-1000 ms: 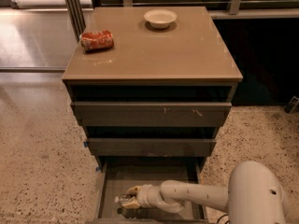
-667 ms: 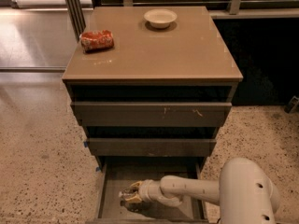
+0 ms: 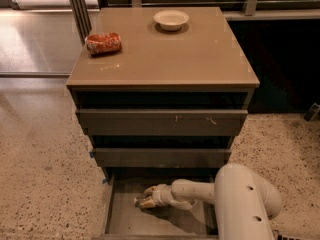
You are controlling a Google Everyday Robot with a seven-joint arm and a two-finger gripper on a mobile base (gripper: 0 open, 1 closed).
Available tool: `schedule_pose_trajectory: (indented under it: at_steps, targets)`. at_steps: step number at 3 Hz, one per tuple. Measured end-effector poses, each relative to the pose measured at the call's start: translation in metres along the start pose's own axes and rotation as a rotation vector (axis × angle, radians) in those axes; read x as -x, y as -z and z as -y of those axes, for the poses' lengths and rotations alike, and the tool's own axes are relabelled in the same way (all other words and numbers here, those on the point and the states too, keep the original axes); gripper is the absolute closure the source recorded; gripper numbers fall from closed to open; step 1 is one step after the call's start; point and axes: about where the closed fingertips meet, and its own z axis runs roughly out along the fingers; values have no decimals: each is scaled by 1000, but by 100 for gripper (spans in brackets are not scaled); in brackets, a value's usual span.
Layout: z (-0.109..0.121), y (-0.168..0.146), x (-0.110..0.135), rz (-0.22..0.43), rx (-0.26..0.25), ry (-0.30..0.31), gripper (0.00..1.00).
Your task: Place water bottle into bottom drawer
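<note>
The bottom drawer (image 3: 120,219) of the tan-topped cabinet is pulled out, showing its flat grey-brown floor. My white arm reaches into it from the right. My gripper (image 3: 146,200) is low inside the drawer, towards the back left, just above the floor. It is shut on the water bottle (image 3: 141,202), which shows as a small pale glinting shape at the fingertips. Most of the bottle is hidden by the gripper.
A crushed red can (image 3: 103,43) and a white bowl (image 3: 171,19) sit on the cabinet top (image 3: 170,59). The two upper drawers (image 3: 160,121) are a little ajar. Speckled floor lies to either side. My arm's bulky white elbow (image 3: 245,204) fills the lower right.
My gripper has moved with the bottle deeper into the drawer, away from its front edge and slightly right. The can and the bowl have not moved.
</note>
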Motion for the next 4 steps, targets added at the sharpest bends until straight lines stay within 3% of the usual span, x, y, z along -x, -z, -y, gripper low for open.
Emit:
schedule_pose_trajectory:
  at_steps: [4]
  targets:
    - [0, 0, 0, 0, 0, 0, 5]
